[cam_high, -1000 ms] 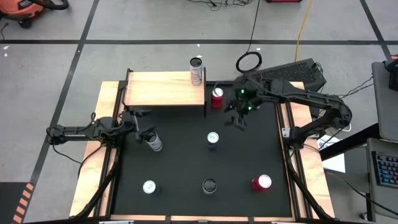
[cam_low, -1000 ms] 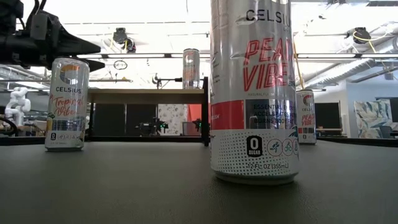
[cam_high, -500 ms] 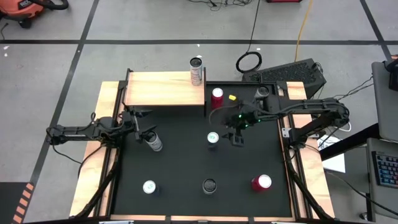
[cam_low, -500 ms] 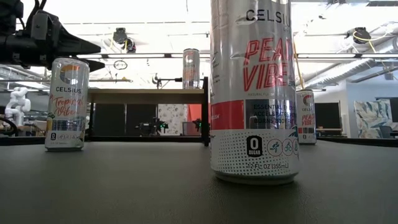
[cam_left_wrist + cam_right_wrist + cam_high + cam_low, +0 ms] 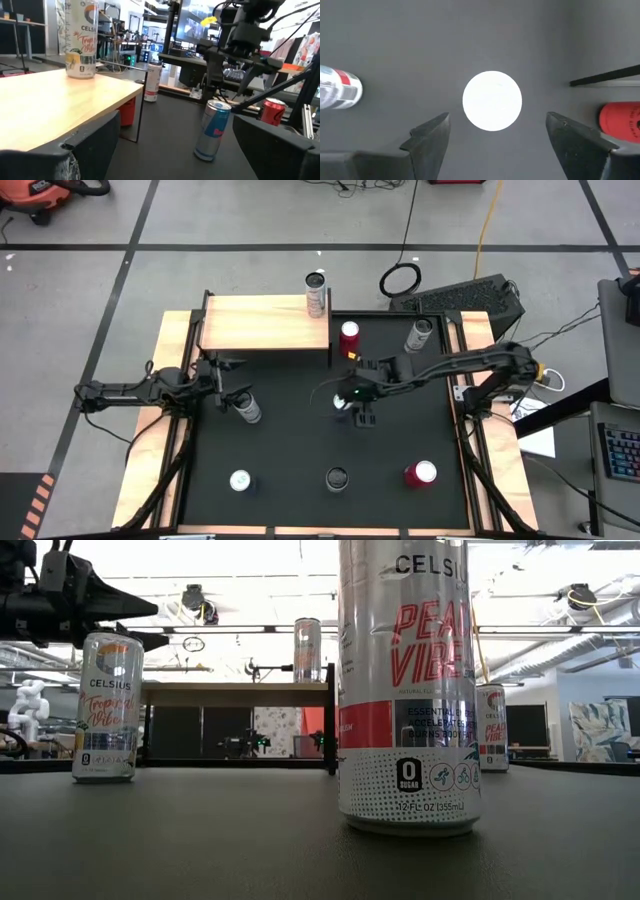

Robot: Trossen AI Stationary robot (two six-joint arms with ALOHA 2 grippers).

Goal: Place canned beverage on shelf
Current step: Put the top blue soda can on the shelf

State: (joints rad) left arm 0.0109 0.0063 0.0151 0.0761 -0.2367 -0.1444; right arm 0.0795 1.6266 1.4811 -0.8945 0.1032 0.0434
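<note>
The light-wood shelf (image 5: pixel 265 322) stands at the table's far left with one tall silver can (image 5: pixel 316 292) upright on its right end. A blue-silver can (image 5: pixel 212 130) stands upright mid-table. My right gripper (image 5: pixel 353 402) hangs open just above it, pointing down. In the right wrist view the can's bright round top (image 5: pixel 492 100) lies between the two spread fingers, untouched. My left gripper (image 5: pixel 228 388) waits open at the table's left edge, beside a pale can (image 5: pixel 248 409).
A red can (image 5: pixel 349 335) stands by the shelf's right legs and a silver can (image 5: pixel 420 333) at the far right. Along the near edge stand a pale can (image 5: pixel 240 480), a dark-topped can (image 5: pixel 336 478) and a red can (image 5: pixel 420 473).
My right gripper has gone from beside the red can at the shelf's right end toward the table's near and left side. It now hangs over the mid-table can. The silver can at the far right, hidden under the arm before, now shows.
</note>
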